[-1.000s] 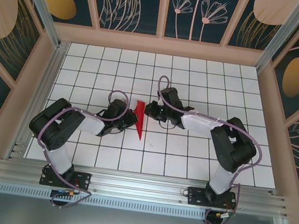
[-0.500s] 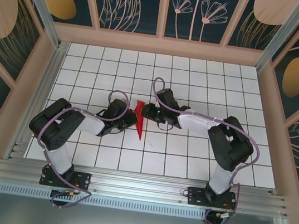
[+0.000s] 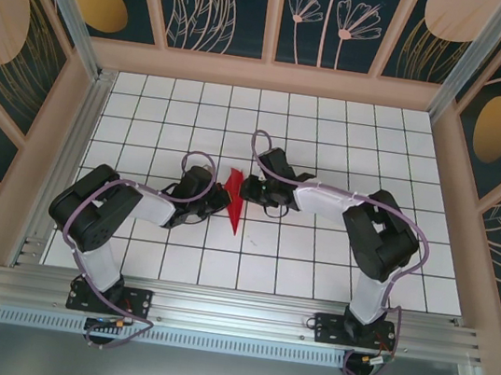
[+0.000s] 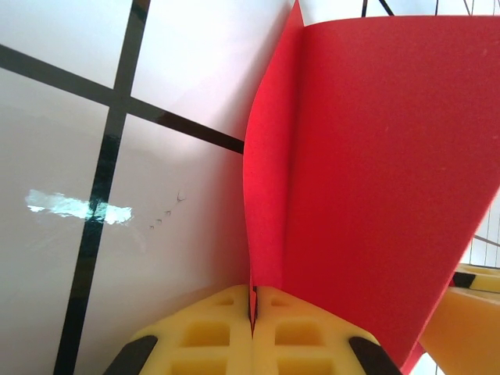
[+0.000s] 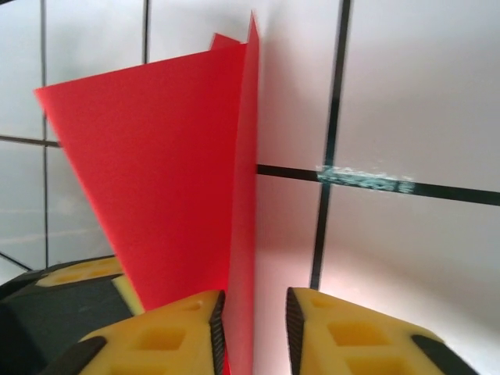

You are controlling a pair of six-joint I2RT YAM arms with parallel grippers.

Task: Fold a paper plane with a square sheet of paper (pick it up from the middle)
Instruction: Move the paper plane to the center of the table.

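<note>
The red sheet of paper (image 3: 232,205) is folded into a slim paper plane shape. It stands on edge on the white grid table, its point toward the near side. My left gripper (image 3: 221,197) is on its left and is shut on the lower fold (image 4: 269,234). One wing (image 4: 375,180) spreads to the right in the left wrist view. My right gripper (image 3: 244,187) is at the wide far end, its jaws open. An upright flap (image 5: 244,234) stands between them, against the left pad (image 5: 215,328), with a gap to the right pad.
White tiles with black grid lines (image 3: 316,254) surround the paper on all sides. Peach frame posts and patterned walls (image 3: 275,21) enclose the table. The left gripper's body (image 5: 55,293) shows at the lower left in the right wrist view.
My right gripper has moved down at the paper's wide end, and its jaws now straddle the upright flap. The left gripper and the paper have stayed where they were.
</note>
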